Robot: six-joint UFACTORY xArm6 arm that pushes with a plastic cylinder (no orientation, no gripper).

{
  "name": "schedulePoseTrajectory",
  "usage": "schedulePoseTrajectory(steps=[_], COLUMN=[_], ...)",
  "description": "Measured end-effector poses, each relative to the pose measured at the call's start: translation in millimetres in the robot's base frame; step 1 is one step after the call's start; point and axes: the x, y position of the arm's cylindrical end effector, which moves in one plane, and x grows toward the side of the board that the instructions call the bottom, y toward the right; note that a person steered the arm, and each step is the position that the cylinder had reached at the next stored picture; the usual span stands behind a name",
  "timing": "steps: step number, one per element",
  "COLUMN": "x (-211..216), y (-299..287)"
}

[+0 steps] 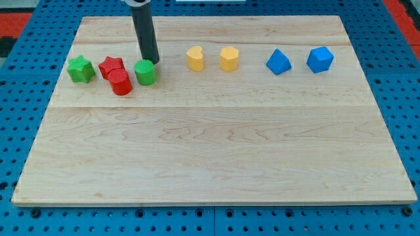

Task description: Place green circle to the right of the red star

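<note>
A wooden board lies on a blue pegboard surface. Taking the yellow heart block as landmark: a yellow hexagon block stands just to its right, apart from it. Further right sit a blue block of faceted shape and another blue block. To the heart's left, lower, is a red cylinder; at the far left, a green star block.
</note>
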Motion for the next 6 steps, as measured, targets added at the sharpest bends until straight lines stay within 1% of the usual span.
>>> schedulePoseTrajectory(steps=[1,2,3,4,5,6], x=[28,80,95,93,79,71], y=[63,91,-2,-40,-16,-12])
